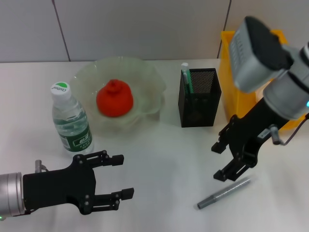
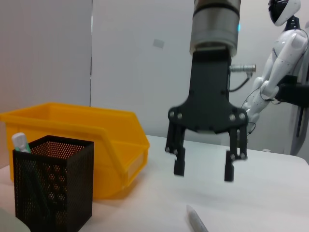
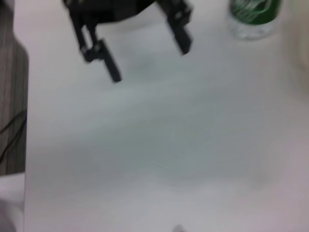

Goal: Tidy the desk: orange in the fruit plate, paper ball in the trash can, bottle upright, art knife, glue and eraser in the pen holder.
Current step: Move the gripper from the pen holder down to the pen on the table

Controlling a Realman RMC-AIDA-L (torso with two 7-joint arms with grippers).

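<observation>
A clear bottle (image 1: 71,123) with a green label stands upright at the left, seen also in the right wrist view (image 3: 253,17). The orange (image 1: 115,99) lies in the translucent fruit plate (image 1: 149,79). A white-and-green glue stick (image 1: 186,77) pokes out of the black mesh pen holder (image 1: 199,99). On the table at the front right lies the grey art knife (image 1: 224,192). My right gripper (image 1: 218,162) hovers open just above and to the left of it. At the front left my left gripper (image 1: 123,176) is open and holds nothing. The paper ball and the eraser are out of view.
A yellow bin (image 1: 236,92) stands at the back right beside the pen holder, and shows in the left wrist view (image 2: 72,140) behind the pen holder (image 2: 53,179). That view also shows my right gripper (image 2: 204,171) and the knife's tip (image 2: 195,220). The right wrist view shows my left gripper (image 3: 150,63).
</observation>
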